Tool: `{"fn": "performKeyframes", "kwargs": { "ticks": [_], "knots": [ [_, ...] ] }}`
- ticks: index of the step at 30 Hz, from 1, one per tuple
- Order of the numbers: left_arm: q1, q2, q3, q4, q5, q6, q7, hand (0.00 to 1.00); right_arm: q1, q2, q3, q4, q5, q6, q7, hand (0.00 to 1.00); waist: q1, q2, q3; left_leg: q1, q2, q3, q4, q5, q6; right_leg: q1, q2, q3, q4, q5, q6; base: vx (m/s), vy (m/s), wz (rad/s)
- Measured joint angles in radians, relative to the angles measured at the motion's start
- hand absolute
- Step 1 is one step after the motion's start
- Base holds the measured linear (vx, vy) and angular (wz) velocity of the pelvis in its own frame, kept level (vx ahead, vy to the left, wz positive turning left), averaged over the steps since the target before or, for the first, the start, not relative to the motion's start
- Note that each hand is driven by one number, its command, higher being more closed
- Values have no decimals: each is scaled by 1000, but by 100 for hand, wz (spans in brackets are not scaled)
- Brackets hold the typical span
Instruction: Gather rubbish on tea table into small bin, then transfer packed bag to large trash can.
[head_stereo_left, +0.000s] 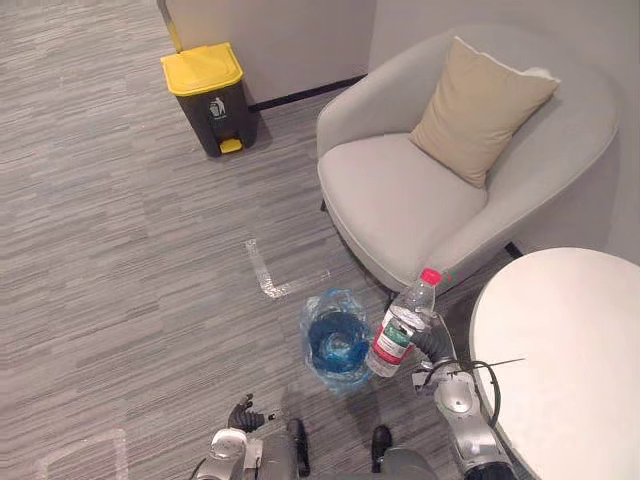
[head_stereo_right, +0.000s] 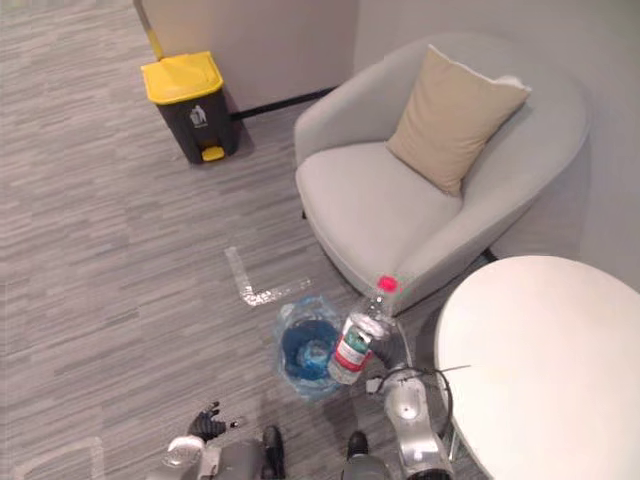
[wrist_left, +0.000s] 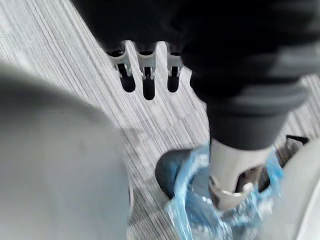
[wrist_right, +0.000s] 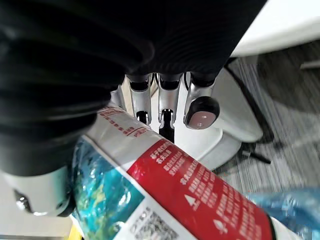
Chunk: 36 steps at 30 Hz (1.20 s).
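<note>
Closest in, the left hand hangs low over the floor, its fingers loose and straight with nothing between them. Just beyond it, on the robot's right side, the right hand has its fingers curled round a clear plastic bottle, with the thumb on the other side of the red and white label. The bottle is tilted, red cap uppermost and leaning toward the armchair. Its base sits in the air by the right-hand rim of the small bin, not inside it. That bin stands on the floor, lined with a crumpled blue bag, between the two hands and just beside the round white tabletop. Grey striped carpet covers the floor, with an angle of pale tape past the bin. Farther on, the light grey armchair holds a beige cushion. Against the far wall, well apart, stands the large trash can with a yellow lid.
</note>
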<state>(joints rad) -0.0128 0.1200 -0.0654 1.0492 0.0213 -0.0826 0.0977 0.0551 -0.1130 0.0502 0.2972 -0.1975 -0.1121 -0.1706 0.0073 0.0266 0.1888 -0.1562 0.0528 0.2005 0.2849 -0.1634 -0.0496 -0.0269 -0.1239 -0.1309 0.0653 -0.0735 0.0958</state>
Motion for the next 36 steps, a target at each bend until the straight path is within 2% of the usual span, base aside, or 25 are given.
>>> {"fn": "performKeyframes", "kwargs": {
  "ticks": [5,9,11,15,19,22,25,27,28,30,36],
  "knots": [
    [-6,25,-36,4,17,0,2,0,-40,-29,40,64,-2,4,2,100,0,0,0,-19,-10,5,-30,13,20,-48,-4,17,5,8,3,-2,19,-14],
    [-58,22,-42,5,15,0,9,0,-182,-88,116,149,-34,7,-5,100,-1,8,27,-135,-7,5,-12,39,52,-180,-2,28,57,23,-3,-60,-8,-10],
    [-110,23,-42,3,2,-4,21,0,-291,-123,153,190,-41,8,-12,100,4,16,89,-201,8,-6,41,40,52,-245,2,26,116,23,-4,-144,-16,8],
    [-199,17,-41,-8,-37,-20,37,0,-447,-134,168,198,-63,8,-51,100,27,16,140,-373,31,-17,141,40,51,-432,3,25,254,11,-21,-177,5,2],
    [-294,9,-38,-61,-65,-24,59,0,-575,-140,202,200,-80,18,-86,100,44,13,187,-556,54,-31,257,26,50,-607,-3,10,389,-33,-35,-236,-21,10],
    [-362,2,-29,-96,-77,-35,77,0,-662,-149,218,208,-99,33,-116,100,46,9,202,-690,61,-48,302,26,38,-742,-10,-6,463,-42,-43,-226,-35,15],
    [-408,-7,0,-143,-98,-42,88,0,-752,-170,230,253,-117,45,-144,100,47,9,214,-795,74,-42,312,52,35,-845,-19,-25,496,-47,-51,-134,-34,20],
    [-433,-10,37,-164,-116,-45,104,0,-818,-171,229,295,-117,53,-164,100,50,1,221,-862,77,-42,313,76,37,-917,-24,-31,525,-37,-61,-61,-19,13],
    [-441,-10,43,-171,-124,-45,110,0,-844,-172,229,314,-117,55,-169,100,50,-1,223,-883,77,-43,313,86,30,-939,-28,-36,535,-38,-61,-35,-12,13],
    [-453,-11,48,-197,-139,-46,121,0,-909,-172,229,359,-117,65,-183,100,54,-1,225,-933,78,-46,326,103,44,-991,-34,-44,564,-40,-68,-10,-17,8],
    [-472,-16,45,-236,-164,-65,137,0,-1035,-174,218,434,-105,74,-205,100,62,-1,226,-1009,79,-65,349,106,41,-1065,-39,-60,607,-57,-83,7,-22,6]
  ]
}}
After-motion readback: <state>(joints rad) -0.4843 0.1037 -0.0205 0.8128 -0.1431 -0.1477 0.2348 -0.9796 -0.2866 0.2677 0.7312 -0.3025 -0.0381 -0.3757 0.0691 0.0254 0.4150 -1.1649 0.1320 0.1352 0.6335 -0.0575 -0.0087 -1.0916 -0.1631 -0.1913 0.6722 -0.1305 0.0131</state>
